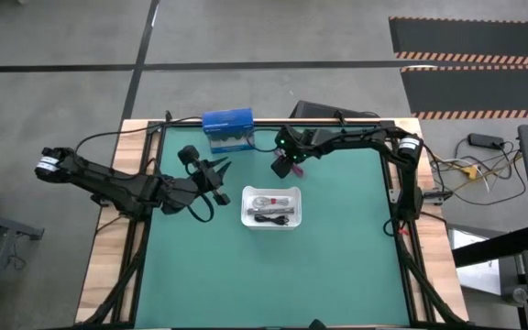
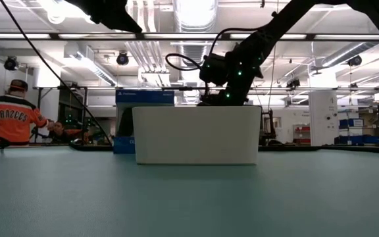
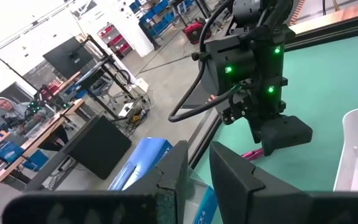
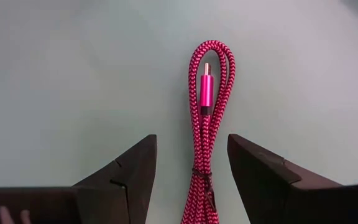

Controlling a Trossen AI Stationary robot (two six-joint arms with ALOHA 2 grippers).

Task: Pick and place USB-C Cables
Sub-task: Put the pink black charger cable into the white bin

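A magenta-red cable bundle (image 4: 207, 118) lies flat on the green mat, its loop end away from my right gripper. That gripper (image 4: 191, 142) is open and points down over the bundle (image 1: 295, 171), one finger on either side, touching nothing. The white tray (image 1: 270, 219) sits at mid-table with a white-pinkish (image 1: 264, 200), a black (image 1: 273, 217) and a grey-silver cable inside. My left gripper (image 1: 216, 172) hovers left of the tray, slightly open and empty. In the left wrist view the magenta bundle (image 3: 252, 154) shows under the right gripper.
A blue box (image 1: 227, 129) stands near the table's far edge, between the two grippers. In the low view the tray's wall (image 2: 196, 135) hides its contents. The raised table frame (image 1: 392, 174) runs along the right side. A person in an orange shirt (image 2: 10, 118) sits in the room beyond the table.
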